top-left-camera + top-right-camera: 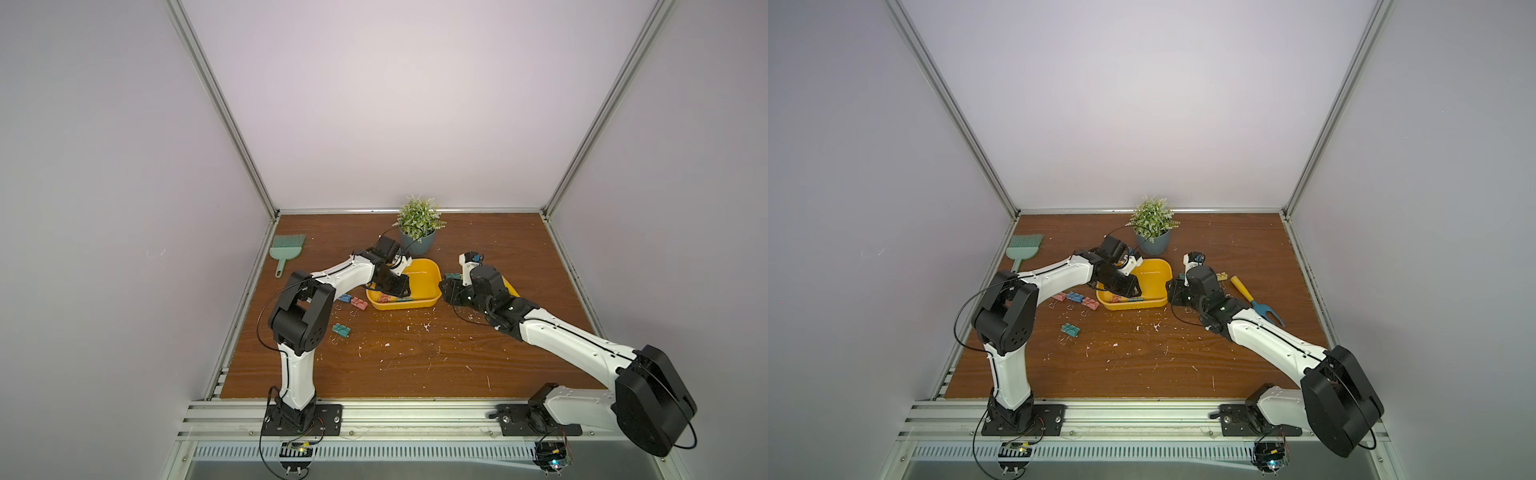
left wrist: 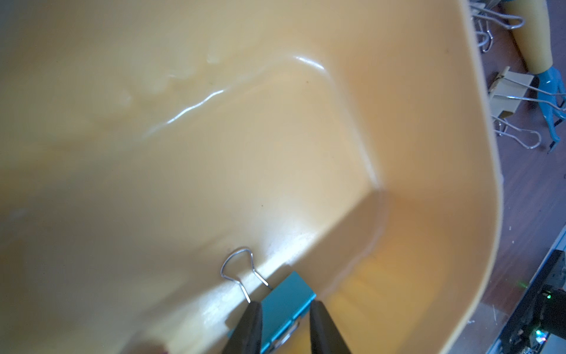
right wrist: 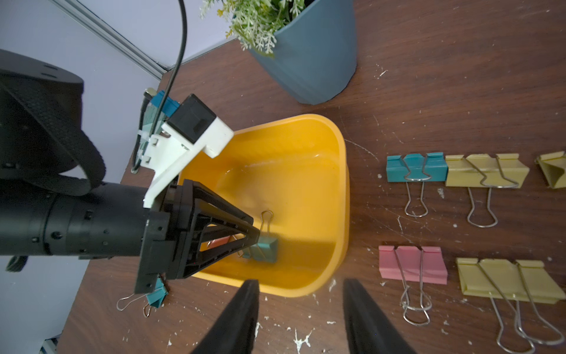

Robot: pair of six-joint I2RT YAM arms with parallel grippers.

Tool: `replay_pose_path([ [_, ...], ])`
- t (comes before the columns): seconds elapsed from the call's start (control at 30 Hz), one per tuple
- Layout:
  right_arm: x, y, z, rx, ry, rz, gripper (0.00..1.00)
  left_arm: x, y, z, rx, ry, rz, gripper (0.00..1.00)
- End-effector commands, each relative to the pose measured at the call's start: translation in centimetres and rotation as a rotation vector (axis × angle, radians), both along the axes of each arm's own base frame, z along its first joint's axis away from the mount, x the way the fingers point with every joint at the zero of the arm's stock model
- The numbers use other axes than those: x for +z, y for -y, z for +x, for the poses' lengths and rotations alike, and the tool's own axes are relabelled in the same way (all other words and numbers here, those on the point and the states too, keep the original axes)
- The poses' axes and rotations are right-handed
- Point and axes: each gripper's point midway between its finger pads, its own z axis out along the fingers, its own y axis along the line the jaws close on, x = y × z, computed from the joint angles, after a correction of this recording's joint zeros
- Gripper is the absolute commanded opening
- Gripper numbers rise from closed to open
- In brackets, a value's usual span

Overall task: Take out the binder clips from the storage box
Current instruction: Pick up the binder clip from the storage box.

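Binder clips (image 3: 487,170) lie mostly out on the wooden table (image 3: 459,92); two are inside the storage box (image 3: 306,135). Just beside the box's end nearest the right arm, a teal, a pink and several yellow ones sit in two rows. Their bodies are side by side and their wire handles all point away from the plant pot (image 3: 315,61). On the opposite side, in a top view, a loose group of clips (image 1: 1075,297) in pink, blue and teal lies near the left arm.

Within the box, the teal clip (image 2: 288,291) rests by the wall on the robot's side. One of its handles lies flat on the floor, stretched toward the far wall. The left gripper (image 3: 254,236) reaches down into the box, and its fingers (image 2: 251,325) straddle the teal clip, closing on it. A pink clip (image 3: 219,242) lies behind those fingers, seemingly tilted, though it is mostly hidden. The right gripper (image 3: 300,280) hovers just outside the box, jaws spread, holding nothing.
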Motion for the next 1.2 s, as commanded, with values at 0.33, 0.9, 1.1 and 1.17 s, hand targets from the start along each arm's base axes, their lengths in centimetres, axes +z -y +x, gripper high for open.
replay_pose_path([
  [0.33,1.2,-0.5,0.6,-0.007,0.011,0.037,0.51,2.1,1.4,-0.1,-0.047,0.031,-0.051,0.14],
  [0.9,2.5,-0.4,0.6,-0.012,0.040,0.060,0.51,13.2,3.0,0.9,0.150,0.289,-0.486,0.01],
  [1.1,4.0,-1.2,0.3,0.018,0.063,0.124,0.51,17.6,-1.3,-0.5,0.421,0.414,-0.679,0.00],
  [1.17,4.3,-1.7,0.0,0.025,0.065,0.154,0.51,17.6,-4.0,-1.7,0.565,0.426,-0.735,0.00],
])
